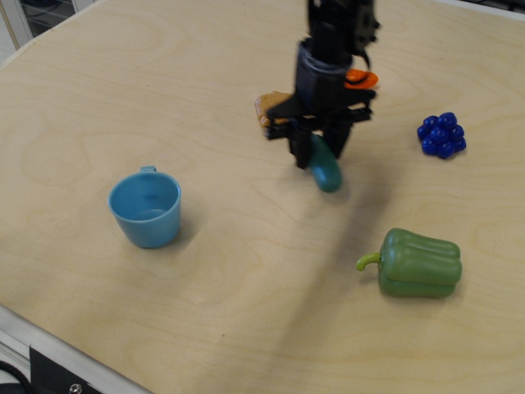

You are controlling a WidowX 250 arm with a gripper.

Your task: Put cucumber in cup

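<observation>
My gripper (319,151) is shut on the dark teal-green cucumber (326,168), which hangs from the fingers above the table with its lower end pointing down and to the right. The light blue cup (147,208) stands upright and empty at the left, well apart from the gripper, with its small handle at the far side.
A green bell pepper (418,262) lies at the lower right. A cluster of blue grapes (441,135) sits at the right. An orange-brown toy (267,107) lies just behind the gripper, partly hidden. A small orange piece (361,78) shows behind the arm. The table's front edge runs along the lower left.
</observation>
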